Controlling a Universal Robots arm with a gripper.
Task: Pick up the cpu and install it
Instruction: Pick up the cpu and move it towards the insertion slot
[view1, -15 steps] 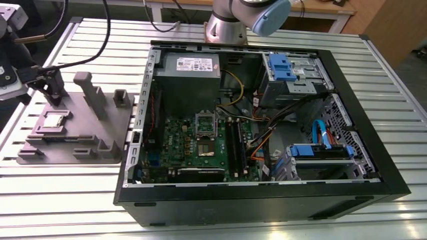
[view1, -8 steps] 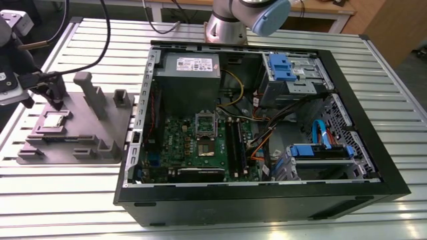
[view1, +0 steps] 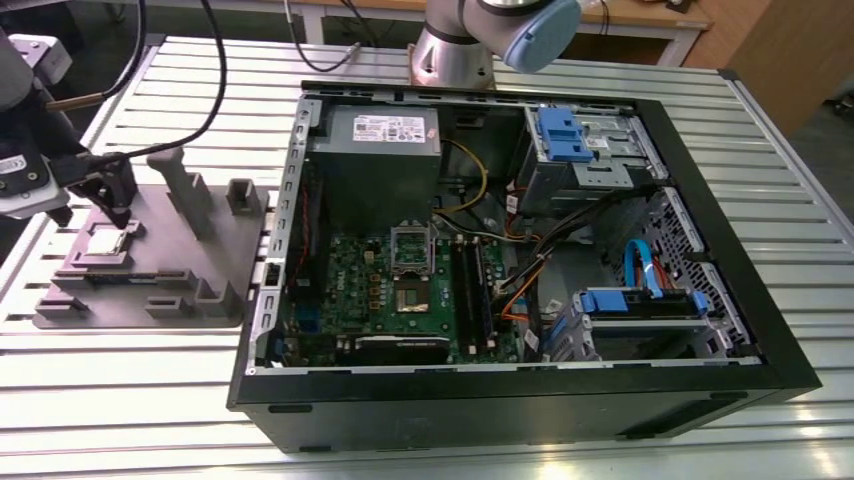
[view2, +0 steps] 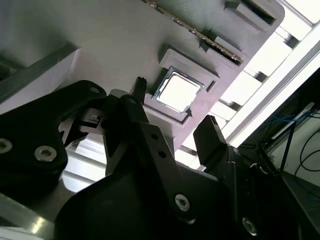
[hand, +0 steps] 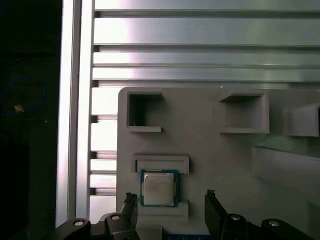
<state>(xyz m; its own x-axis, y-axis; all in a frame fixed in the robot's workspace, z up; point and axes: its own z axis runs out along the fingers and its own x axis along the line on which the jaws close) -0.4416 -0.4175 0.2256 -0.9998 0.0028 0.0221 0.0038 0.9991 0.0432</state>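
Observation:
The cpu (hand: 159, 188) is a small square chip with a silvery top, lying flat in a recess of the grey fixture plate (hand: 210, 150). In both wrist views my gripper (hand: 170, 196) is open, just above the chip, with one dark finger (hand: 129, 205) on each side and no contact that I can see. The second wrist view shows the cpu (view2: 179, 92) bright between the fingertips of the gripper (view2: 175, 102). In the exterior view the gripper (view1: 114, 212) hangs over the cpu (view1: 110, 241) at the exterior view's left. The motherboard's socket (view1: 411, 296) lies uncovered inside the computer case, its metal frame (view1: 411, 243) lifted.
The open black computer case (view1: 267, 390) stands to the exterior view's right of the fixture plate (view1: 147, 300). Upright grey posts (view1: 180, 190) rise from the plate close to the gripper. A grey power supply (view1: 380, 135), blue drive brackets (view1: 567, 135) and cables fill the case. Everything rests on a slatted aluminium table (view1: 120, 400).

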